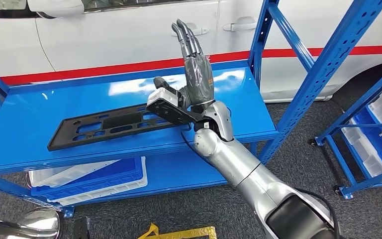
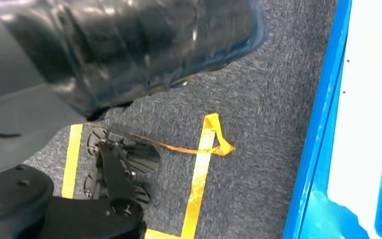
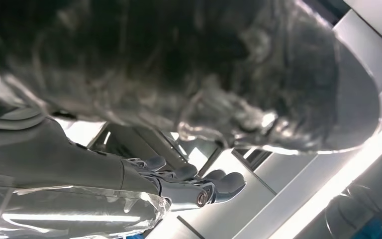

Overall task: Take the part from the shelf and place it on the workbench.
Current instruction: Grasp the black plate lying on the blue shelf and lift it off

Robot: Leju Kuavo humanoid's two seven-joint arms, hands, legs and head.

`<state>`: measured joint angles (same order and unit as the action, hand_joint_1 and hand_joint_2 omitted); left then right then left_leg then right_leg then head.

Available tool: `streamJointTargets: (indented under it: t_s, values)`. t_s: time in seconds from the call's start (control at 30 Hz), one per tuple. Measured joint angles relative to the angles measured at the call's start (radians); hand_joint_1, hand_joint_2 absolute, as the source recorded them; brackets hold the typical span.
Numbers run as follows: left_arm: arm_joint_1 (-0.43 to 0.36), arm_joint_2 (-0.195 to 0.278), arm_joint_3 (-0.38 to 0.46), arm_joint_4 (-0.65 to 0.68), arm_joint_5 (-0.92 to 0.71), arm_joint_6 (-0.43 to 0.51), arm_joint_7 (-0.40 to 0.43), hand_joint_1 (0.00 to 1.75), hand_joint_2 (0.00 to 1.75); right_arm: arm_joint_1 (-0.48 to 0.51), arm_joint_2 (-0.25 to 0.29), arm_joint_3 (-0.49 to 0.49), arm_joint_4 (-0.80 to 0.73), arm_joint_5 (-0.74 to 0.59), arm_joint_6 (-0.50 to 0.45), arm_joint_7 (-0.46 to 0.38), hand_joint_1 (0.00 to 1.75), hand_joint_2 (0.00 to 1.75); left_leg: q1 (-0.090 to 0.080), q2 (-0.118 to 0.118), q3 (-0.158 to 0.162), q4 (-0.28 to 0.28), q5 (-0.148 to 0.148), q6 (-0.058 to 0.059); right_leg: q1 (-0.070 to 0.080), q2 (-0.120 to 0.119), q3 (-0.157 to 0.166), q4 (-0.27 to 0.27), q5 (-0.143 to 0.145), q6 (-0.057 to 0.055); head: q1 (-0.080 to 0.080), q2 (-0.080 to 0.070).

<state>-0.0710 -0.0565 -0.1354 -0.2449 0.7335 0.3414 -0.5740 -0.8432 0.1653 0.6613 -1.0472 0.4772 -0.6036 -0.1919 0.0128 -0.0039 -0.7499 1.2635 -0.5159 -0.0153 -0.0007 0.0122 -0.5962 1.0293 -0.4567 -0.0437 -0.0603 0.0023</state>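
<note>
Right now your right hand (image 1: 195,74) stands upright with straight fingers held together, holding nothing, at the 3 o'clock end of the one black part (image 1: 114,125), which lies flat on the blue shelf (image 1: 30,119). You should expect a long, thin, stiff plastic frame, likely light but awkward; take it near its middle rail. Two white-and-blue bins (image 1: 89,180) sit below at 6 o'clock. Your left hand's state cannot be told.

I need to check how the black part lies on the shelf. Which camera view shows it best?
The head view: the long black part lies flat on the blue shelf, most of its length visible, beside the right hand. The wrist views give no clear sight of it.
</note>
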Motion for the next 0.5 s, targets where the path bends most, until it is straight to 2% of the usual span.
streamJointTargets:
  t_s: [0.07, 0.1, 0.17, 0.27, 0.3, 0.37, 0.4, 0.43, 0.47, 0.5]
  values:
    - [0.000, 0.000, 0.000, 0.000, -0.001, 0.000, 0.000, 0.00, 0.00, -0.001, -0.003, 0.004, 0.000, -0.003, 0.011, 0.000, 0.00, 0.00, -0.001, 0.000, 0.056, -0.127, 0.069, 0.006, -0.001, 0.002, 0.009, 0.000, -0.008, 0.004, 0.000, 0.000]
    - [-0.001, 0.000, 0.000, 0.000, -0.001, 0.000, -0.001, 0.00, 0.00, -0.003, -0.005, 0.006, 0.000, -0.006, 0.019, 0.000, 0.00, 0.00, -0.004, 0.000, 0.086, -0.188, 0.088, 0.010, -0.001, 0.003, 0.012, 0.000, -0.012, 0.008, 0.000, 0.000]
    - [-0.002, 0.000, 0.000, 0.000, -0.001, 0.000, -0.001, 0.00, 0.00, -0.005, -0.008, 0.010, 0.000, -0.010, 0.033, 0.000, 0.00, 0.00, -0.011, -0.001, 0.116, -0.244, 0.090, 0.021, 0.000, 0.003, 0.014, -0.002, -0.016, 0.018, 0.000, 0.000]
    - [-0.001, 0.000, 0.000, 0.000, 0.000, 0.001, 0.000, 0.00, 0.00, -0.009, -0.011, 0.018, -0.001, -0.001, 0.049, 0.002, 0.00, 0.00, -0.009, -0.002, 0.128, -0.258, 0.086, 0.035, 0.001, 0.002, 0.014, 0.001, -0.025, 0.031, 0.002, 0.000]
    - [-0.001, -0.001, 0.000, 0.000, 0.000, 0.001, 0.000, 0.00, 0.00, -0.011, -0.012, 0.020, -0.002, 0.003, 0.050, 0.003, 0.00, 0.00, -0.007, -0.001, 0.134, -0.262, 0.085, 0.040, 0.001, 0.001, 0.005, 0.024, -0.037, 0.036, 0.003, 0.000]
    - [-0.002, -0.001, 0.000, 0.000, 0.000, 0.001, 0.001, 0.00, 0.00, -0.014, -0.015, 0.023, -0.003, 0.007, 0.052, 0.004, 0.00, 0.00, -0.005, -0.001, 0.147, -0.267, 0.080, 0.050, -0.001, -0.001, -0.050, 0.131, -0.080, 0.042, 0.004, 0.000]
    - [-0.002, 0.000, 0.000, 0.000, 0.000, 0.002, 0.003, 0.00, 0.00, -0.014, -0.017, 0.025, -0.003, 0.008, 0.055, 0.004, 0.00, 0.00, -0.005, -0.002, 0.150, -0.266, 0.076, 0.054, -0.002, -0.002, -0.091, 0.201, -0.103, 0.044, 0.005, 0.000]
    - [-0.002, 0.000, 0.000, 0.000, 0.000, 0.002, 0.006, 0.00, 0.00, -0.012, -0.020, 0.028, -0.003, 0.008, 0.059, 0.004, 0.00, 0.00, -0.005, -0.005, 0.154, -0.265, 0.073, 0.055, -0.003, -0.002, -0.128, 0.257, -0.114, 0.045, 0.005, 0.000]
    - [-0.002, 0.000, 0.000, 0.000, 0.000, 0.004, 0.010, 0.00, 0.00, -0.011, -0.022, 0.031, -0.003, 0.009, 0.064, 0.005, 0.00, 0.00, -0.005, -0.010, 0.158, -0.264, 0.068, 0.056, -0.004, -0.002, -0.151, 0.280, -0.107, 0.046, 0.005, 0.000]
    - [-0.001, 0.000, 0.000, 0.000, 0.000, 0.004, 0.014, 0.00, 0.00, -0.010, -0.024, 0.034, -0.003, 0.010, 0.069, 0.007, 0.00, 0.00, -0.005, -0.016, 0.162, -0.262, 0.063, 0.055, -0.006, -0.001, -0.155, 0.264, -0.080, 0.046, 0.005, 0.000]
